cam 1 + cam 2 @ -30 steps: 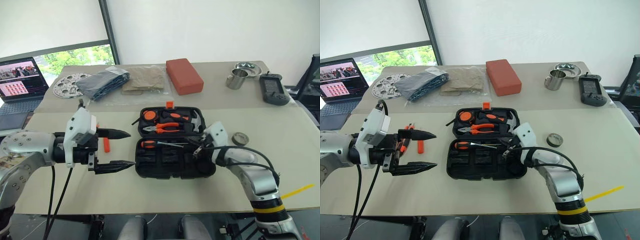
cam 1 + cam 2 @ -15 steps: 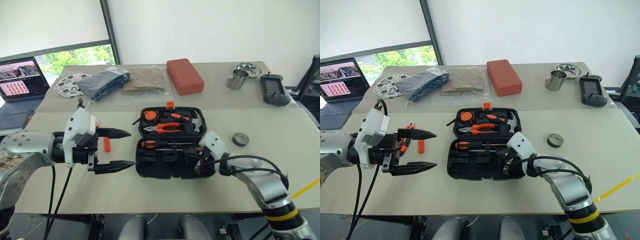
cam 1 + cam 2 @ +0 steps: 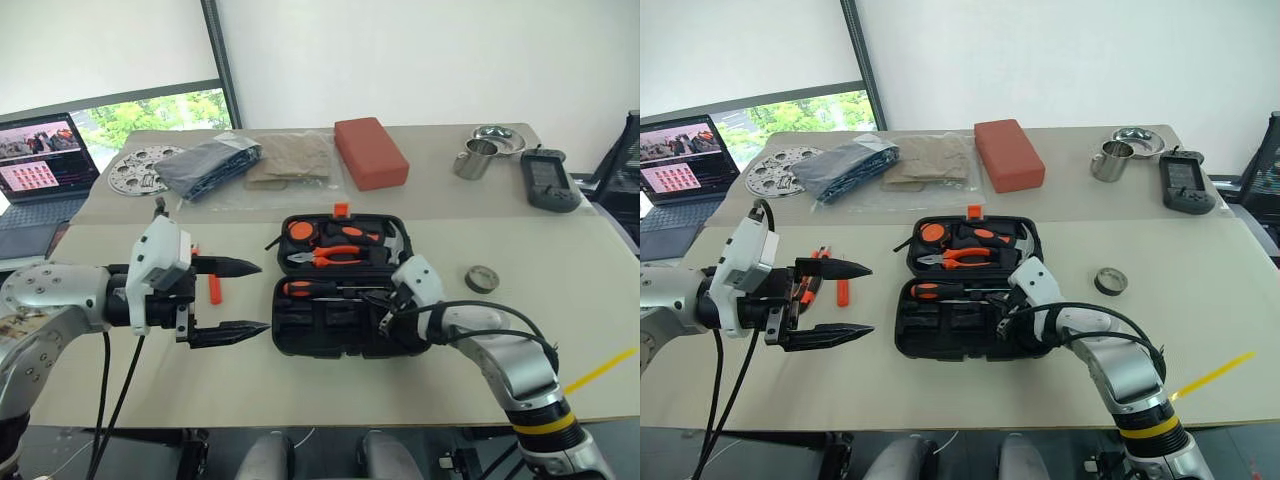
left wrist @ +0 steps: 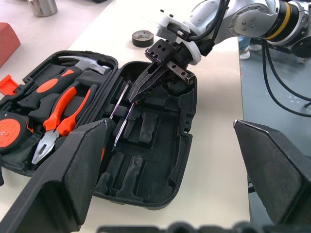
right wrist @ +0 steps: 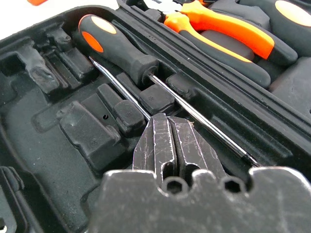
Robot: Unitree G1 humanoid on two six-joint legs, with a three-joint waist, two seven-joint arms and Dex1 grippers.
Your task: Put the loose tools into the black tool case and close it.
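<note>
Black tool case open | right gripper jaws together inside | left gripper jaws apart, beside case's edge

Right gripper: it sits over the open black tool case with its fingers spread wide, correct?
Not quite. The right gripper is over the open black tool case, but its fingers are shut together, not spread; the left wrist view shows this, near the screwdriver.
</note>
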